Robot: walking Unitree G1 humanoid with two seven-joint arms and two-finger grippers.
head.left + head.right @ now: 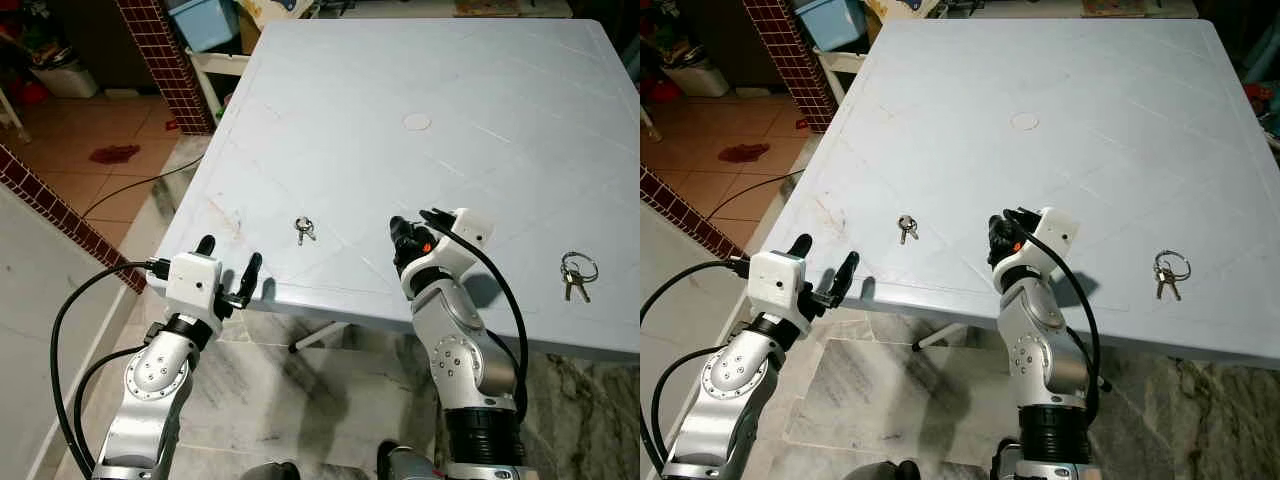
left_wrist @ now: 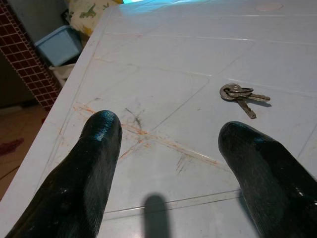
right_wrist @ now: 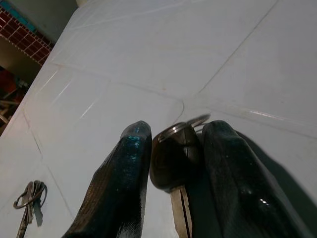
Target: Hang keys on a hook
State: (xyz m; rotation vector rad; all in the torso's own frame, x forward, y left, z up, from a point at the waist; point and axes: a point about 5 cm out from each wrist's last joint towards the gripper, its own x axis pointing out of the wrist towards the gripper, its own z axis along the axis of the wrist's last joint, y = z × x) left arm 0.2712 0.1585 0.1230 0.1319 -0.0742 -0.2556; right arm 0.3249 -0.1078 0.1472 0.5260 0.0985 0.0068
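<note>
- Gripping a black-headed key (image 3: 176, 161) between its two black fingers (image 3: 121, 183), the right hand (image 1: 408, 232) hovers over the near part of the pale blue surface (image 1: 420, 60); the key's metal ring sticks out past the fingertips and its blade points back toward the wrist.
- In the head views the right hand sits close above the surface, a little in from the near edge, with its white wrist housing and a black cable looping behind it.
- A small bunch of keys (image 1: 304, 229) lies flat on the surface between the two hands, nearer the left one and apart from both.
- The left hand (image 1: 229, 268) is released, its fingers (image 2: 94, 163) spread wide and holding nothing; it hangs at the near left corner of the surface, with the small bunch lying ahead of its fingertips in the left wrist view.
- A second bunch, keys on a ring (image 1: 577, 272), rests on the surface well off to the robot's right, apart from the right hand.
- A round cap (image 1: 417, 122) marks the middle of the surface, and orange scuff lines (image 2: 148, 139) cross the plastic near the left hand.
- Beyond the surface's left edge are a tiled floor (image 1: 90, 180), a dark red mosaic column (image 1: 165, 60) and a light blue bin (image 1: 205, 20).
</note>
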